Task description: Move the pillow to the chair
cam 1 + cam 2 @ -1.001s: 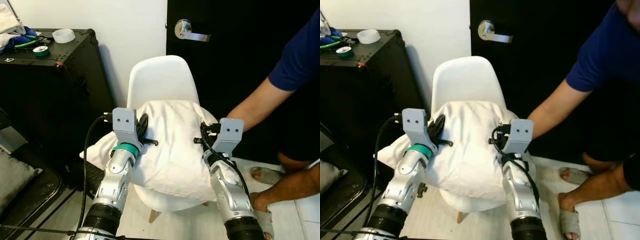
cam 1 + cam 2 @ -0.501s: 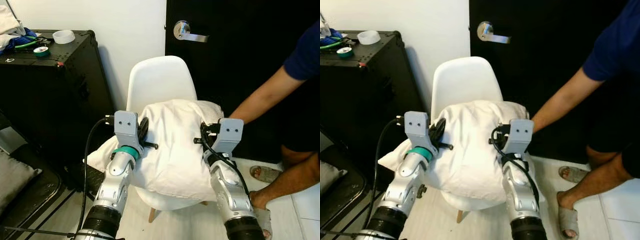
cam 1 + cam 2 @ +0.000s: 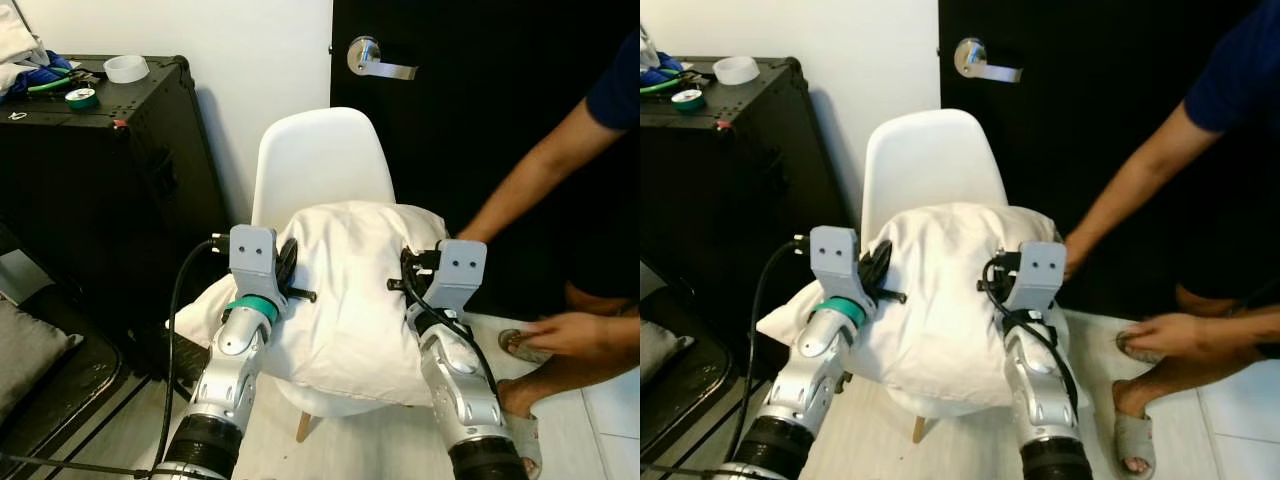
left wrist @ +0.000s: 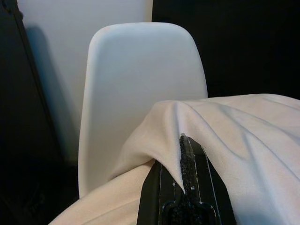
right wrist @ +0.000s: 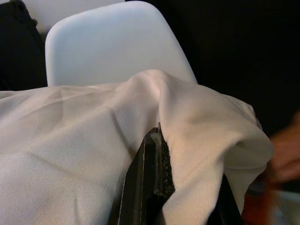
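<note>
Both grippers, left gripper (image 4: 183, 187) and right gripper (image 5: 157, 176), are clamped on the pillow (image 3: 350, 290), mid-frame over the chair (image 3: 320, 160) seat. Basically there; letting go looks like what's left.

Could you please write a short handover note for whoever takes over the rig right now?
Left pincer: shut on the pillow, at its left side.
Right pincer: shut on its right side.
The pillow lies over the white chair seat, its top near the backrest.
A person's hand is just to the right of the chair.
Done: pillow brought to the chair.
Left: open both pincers and draw the arms back.
</note>
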Available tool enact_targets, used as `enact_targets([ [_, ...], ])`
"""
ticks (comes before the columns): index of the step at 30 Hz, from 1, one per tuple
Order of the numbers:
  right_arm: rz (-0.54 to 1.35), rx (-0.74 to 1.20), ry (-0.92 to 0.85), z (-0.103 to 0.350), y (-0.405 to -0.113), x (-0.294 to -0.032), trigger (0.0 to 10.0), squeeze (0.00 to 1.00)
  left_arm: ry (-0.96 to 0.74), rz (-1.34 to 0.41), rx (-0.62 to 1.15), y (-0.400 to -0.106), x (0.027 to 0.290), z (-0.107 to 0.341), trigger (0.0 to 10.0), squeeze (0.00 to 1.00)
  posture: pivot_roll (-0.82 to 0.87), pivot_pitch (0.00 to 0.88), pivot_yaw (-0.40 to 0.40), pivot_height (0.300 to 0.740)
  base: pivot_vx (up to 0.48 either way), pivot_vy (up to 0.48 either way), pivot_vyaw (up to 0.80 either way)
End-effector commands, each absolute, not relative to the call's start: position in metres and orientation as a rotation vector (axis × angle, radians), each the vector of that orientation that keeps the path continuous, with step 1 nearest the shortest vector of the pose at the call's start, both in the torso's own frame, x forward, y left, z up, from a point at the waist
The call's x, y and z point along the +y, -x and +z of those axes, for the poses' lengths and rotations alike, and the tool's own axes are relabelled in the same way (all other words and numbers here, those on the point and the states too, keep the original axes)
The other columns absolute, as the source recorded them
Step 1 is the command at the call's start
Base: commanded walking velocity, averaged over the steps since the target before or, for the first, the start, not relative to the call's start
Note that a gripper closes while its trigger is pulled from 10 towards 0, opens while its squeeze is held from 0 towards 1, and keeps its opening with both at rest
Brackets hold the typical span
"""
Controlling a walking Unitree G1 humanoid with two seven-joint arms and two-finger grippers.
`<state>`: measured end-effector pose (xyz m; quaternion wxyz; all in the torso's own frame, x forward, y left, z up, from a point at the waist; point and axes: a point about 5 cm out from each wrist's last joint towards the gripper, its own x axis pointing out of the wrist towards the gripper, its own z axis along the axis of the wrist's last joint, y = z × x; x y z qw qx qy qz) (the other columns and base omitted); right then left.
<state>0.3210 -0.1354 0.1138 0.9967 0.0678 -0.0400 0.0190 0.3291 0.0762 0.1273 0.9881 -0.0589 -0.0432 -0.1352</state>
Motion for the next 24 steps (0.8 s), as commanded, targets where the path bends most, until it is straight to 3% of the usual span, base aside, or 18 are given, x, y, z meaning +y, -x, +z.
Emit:
enact_targets([
  [1,0.111,-0.088,-0.134,0.1163,-0.3204,-0.1190,10.0,0.00,0.109,-0.325,-0.113,-0.3267,0.0650,0.1329,10.0,0.00,-0.02,0.000,0.110,0.656,0.000,0.000,0.00],
  [8,0.100,-0.091,-0.131,0.1165,-0.3202,-0.1227,10.0,0.00,0.112,-0.325,-0.112,-0.3286,0.0632,0.1343,10.0,0.00,-0.03,0.000,0.114,0.626,0.000,0.000,0.00],
  [24,0.080,-0.093,-0.133,0.1163,-0.3193,-0.1254,10.0,0.00,0.110,-0.327,-0.114,-0.3288,0.0633,0.1349,10.0,0.00,-0.02,0.000,0.118,0.626,0.000,0.000,0.00],
])
